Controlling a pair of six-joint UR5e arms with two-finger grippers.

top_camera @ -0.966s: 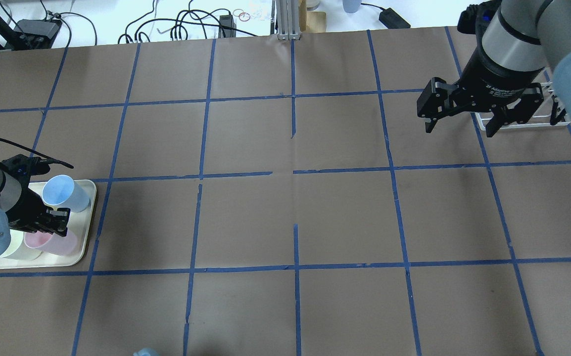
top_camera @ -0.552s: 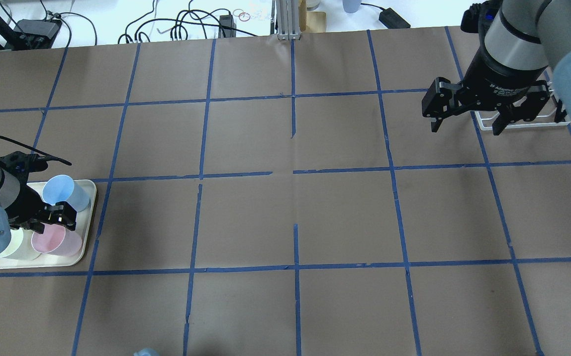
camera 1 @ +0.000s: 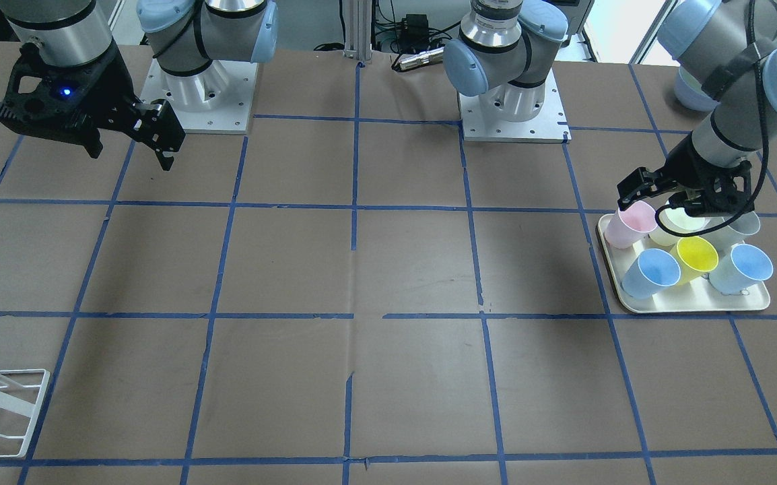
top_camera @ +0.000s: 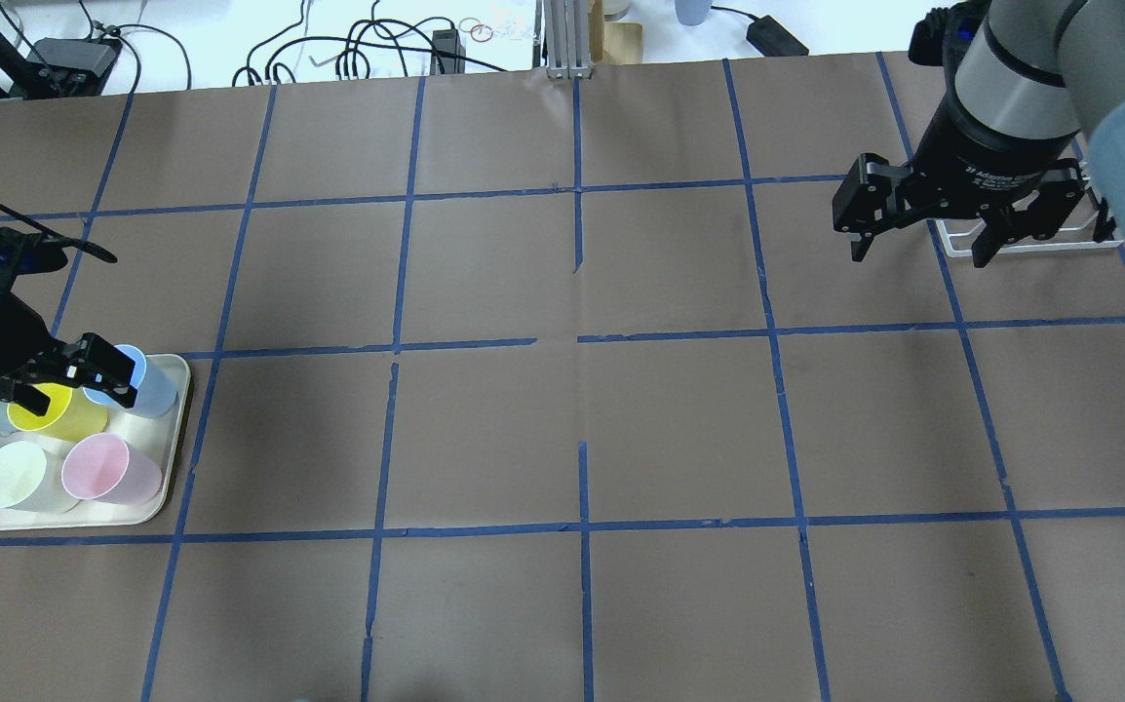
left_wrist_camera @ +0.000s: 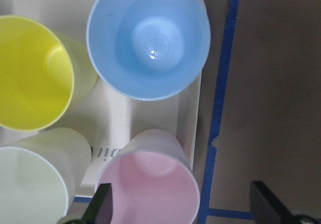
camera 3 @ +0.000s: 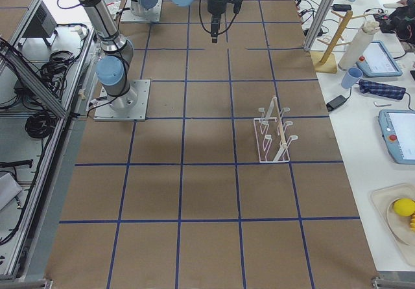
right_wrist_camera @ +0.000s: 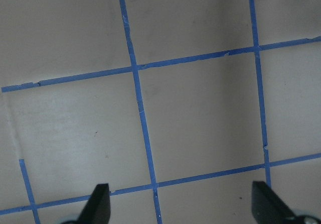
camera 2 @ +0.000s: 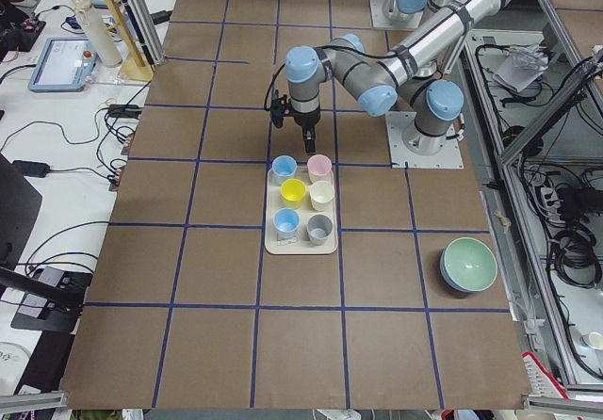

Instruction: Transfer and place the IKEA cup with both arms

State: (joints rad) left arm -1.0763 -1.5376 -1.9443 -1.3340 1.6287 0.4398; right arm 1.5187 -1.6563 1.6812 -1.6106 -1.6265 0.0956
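Pink cup [top_camera: 95, 466] stands upright in the tray's [top_camera: 176, 439] corner nearest the robot and the table's middle, just inside the rim, with a cream cup [top_camera: 12, 475] just beside it and a blue cup [top_camera: 148, 385] in the next corner. Left gripper [top_camera: 75, 390] hangs above the tray, jaws apart, holding nothing. Right gripper [top_camera: 918, 255], jaws also apart and empty, hangs well apart over bare brown table [top_camera: 679, 429] near a white rack [top_camera: 1050, 246].

My left arm [camera 1: 715, 30] and right arm [camera 1: 58, 20] are silver-grey tubes with pale blue joint caps [camera 1: 466, 71], each bolted to a square white base plate [camera 1: 543, 121]. A black cable [camera 1: 760, 94] runs along the left one. My fingers [camera 1: 633, 185] are black and angular. A blue light [camera 1: 65, 91] glows on my right wrist, with white lettering [top_camera: 996, 175] on its black collar.
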